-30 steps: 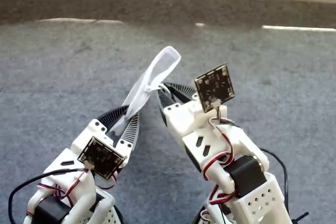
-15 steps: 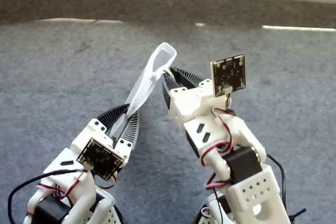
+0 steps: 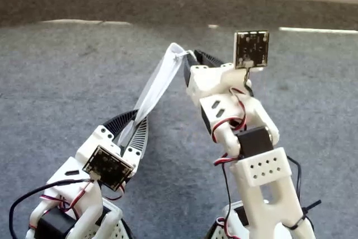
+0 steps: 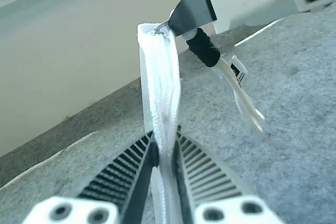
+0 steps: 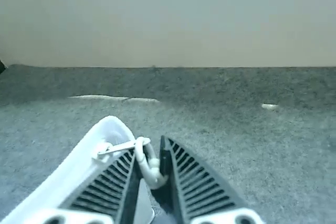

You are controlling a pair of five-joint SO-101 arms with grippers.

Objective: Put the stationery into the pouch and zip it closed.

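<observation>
Pouch [image 3: 155, 88]: zip pull [image 5: 149, 167] is clenched between the ribbed fingers of the right end effector [image 5: 150, 149], with the pouch's rounded end touching it on one side. Left end effector [image 4: 165, 142] is clamped on the pouch's opposite end, the fabric pinched edge-on. Pouch hangs off the counter [image 3: 61, 76] and is strung taut between the two. Change over the last second, high view: the right end effector has travelled away from the arm bases toward the counter's far side, drawing the pull along the pouch to its far end. The left held its place. The pouch was already a narrow band and is now a little straighter. Judgement: this is the closing stroke of the zip. In the left wrist view the seam looks shut along its length and the pull sits at the very end, so travel appears nearly used up. Contents cannot be seen through the fabric. A white tag [image 4: 242, 90] dangles below the right end effector. Room: bare grey counter lies to both sides and ahead, and its far edge against the wall [image 5: 168, 14] is well apart from the pouch. The right arm looks well extended, so further reach is probably the limit, not obstacles.
</observation>
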